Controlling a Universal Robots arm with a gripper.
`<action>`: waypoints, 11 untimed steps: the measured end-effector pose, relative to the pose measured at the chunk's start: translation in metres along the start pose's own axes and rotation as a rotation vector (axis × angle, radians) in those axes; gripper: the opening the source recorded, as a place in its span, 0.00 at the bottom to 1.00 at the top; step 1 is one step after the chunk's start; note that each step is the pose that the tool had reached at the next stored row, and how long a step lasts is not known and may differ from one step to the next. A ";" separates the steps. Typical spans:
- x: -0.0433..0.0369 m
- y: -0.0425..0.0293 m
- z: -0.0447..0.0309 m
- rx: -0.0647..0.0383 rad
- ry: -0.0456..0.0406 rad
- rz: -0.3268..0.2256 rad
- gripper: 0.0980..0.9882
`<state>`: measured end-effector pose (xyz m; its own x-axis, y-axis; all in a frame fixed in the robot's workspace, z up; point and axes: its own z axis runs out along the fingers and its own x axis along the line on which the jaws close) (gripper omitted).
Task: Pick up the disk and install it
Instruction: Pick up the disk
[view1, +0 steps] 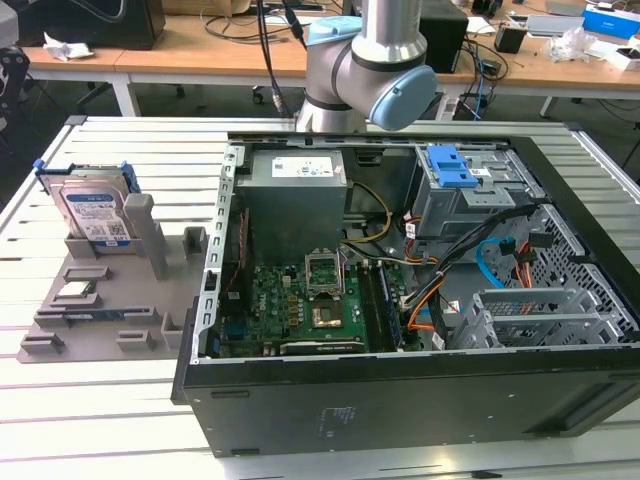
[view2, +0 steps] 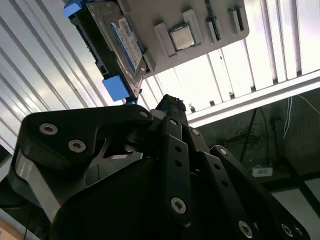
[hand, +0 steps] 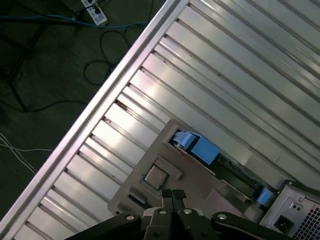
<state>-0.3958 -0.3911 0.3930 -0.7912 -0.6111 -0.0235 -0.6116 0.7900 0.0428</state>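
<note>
**Hovering over the parts holder, pincer closed and disk unseized**

Exterior view. The disk (view1: 92, 212) stands on edge in a slot of the grey holder (view1: 100, 310). The holder lies on the slatted counter (view1: 130, 140) beside the open computer case (view1: 400, 300). The arm (view1: 370, 60) rises behind the case, its pincer at the left edge of the view, near the disk.

Second wrist view. The pincer (view2: 171, 104) is drawn together and grips nothing. The disk (view2: 107, 30) lies just beyond its tip and apart from it, with its label (view2: 126, 45) turned to the camera and its blue frame (view2: 115, 87) nearest the tip. A processor chip (view2: 182, 37) sits in a pocket of the holder (view2: 150, 15), also ahead of the tip and beside the disk.

First wrist view. The pincer (hand: 173, 194) shows its fingers (hand: 167, 194) side by side with nothing between them. The chip (hand: 156, 176) lies nearest ahead of the tips. The disk (hand: 200, 147), seen edge-on, stands farther ahead and off to one flank, untouched. A corner of the case (hand: 295, 210) is near the same flank.
</note>
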 end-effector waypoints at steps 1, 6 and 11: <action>0.0000 0.0000 0.0000 -0.001 0.0011 -0.026 0.01; 0.0000 0.0000 0.0000 -0.003 0.0053 -0.126 0.01; 0.0000 0.0000 0.0000 -0.006 0.0103 -0.240 0.01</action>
<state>-0.3958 -0.3911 0.3930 -0.6229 -0.7820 -0.0234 -0.7821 0.6217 0.0428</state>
